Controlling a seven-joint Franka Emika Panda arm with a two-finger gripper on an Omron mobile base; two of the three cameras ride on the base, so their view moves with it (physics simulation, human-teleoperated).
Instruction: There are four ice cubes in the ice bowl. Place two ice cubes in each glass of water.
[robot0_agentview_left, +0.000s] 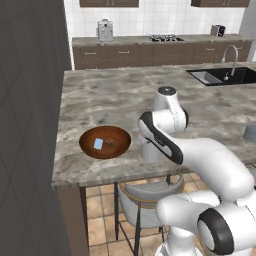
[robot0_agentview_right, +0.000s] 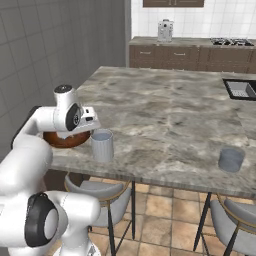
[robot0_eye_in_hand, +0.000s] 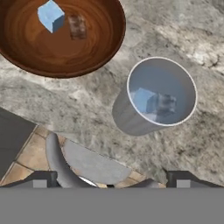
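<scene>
Floating pale-blue ice cube (robot0_eye_in_hand: 143, 99) in tumbler (robot0_eye_in_hand: 153, 97)

In the hand view we see the bowl (robot0_eye_in_hand: 61, 39) at the upper left and a glass (robot0_eye_in_hand: 155, 98) at centre right, near each other on the counter (robot0_eye_in_hand: 183, 144) but apart. Two ice cubes lie in the bowl; two more ice cubes lie inside the glass. In the right base view we find that glass (robot0_agentview_right: 102, 145) left of centre near the counter's front edge, just right of the bowl (robot0_agentview_right: 65, 139), and a second glass (robot0_agentview_right: 231, 158) at the lower right, well apart. A chair (robot0_agentview_right: 100, 192) stands below the counter edge, under the first glass.
</scene>
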